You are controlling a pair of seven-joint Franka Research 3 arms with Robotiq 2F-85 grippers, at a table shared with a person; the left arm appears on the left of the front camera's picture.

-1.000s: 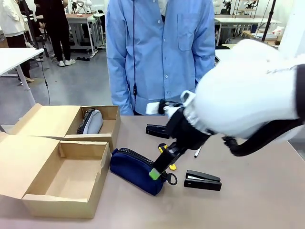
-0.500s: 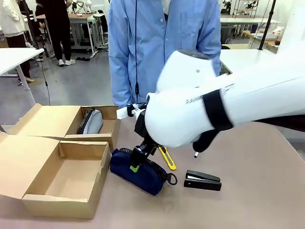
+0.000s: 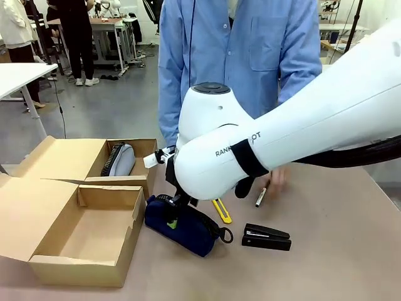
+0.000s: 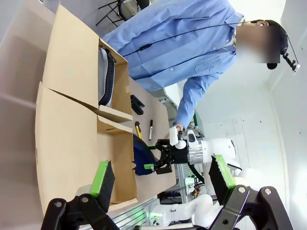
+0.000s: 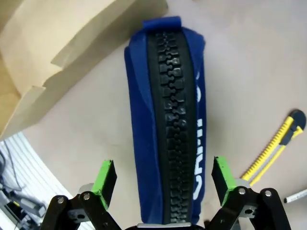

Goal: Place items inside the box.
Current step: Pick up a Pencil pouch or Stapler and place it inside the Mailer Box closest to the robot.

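Note:
The navy zip pouch (image 3: 191, 231) lies on the table just right of the box (image 3: 88, 266), the near, empty cardboard box with its flap lid open. My right gripper (image 3: 171, 217) hangs open over the pouch's left end. In the right wrist view its fingers (image 5: 106, 175) straddle the pouch (image 5: 165, 110), zipper up. A yellow utility knife (image 3: 221, 212), a black marker (image 3: 259, 198) and a black stapler (image 3: 267, 237) lie to the right. Another stapler (image 4: 136, 104) lies farther back. My left gripper (image 4: 161, 175) is open and empty, away from the items.
A second cardboard box (image 3: 139, 164) behind the first holds a grey pouch (image 3: 120, 160). A person in a blue shirt stands at the far edge with a hand (image 3: 276, 179) down near the marker. My right arm's white body spans the table's middle and right.
My right arm has swung left, carrying its open gripper from the pouch's right end to its left end. The person shifted right and lowered a hand to the table.

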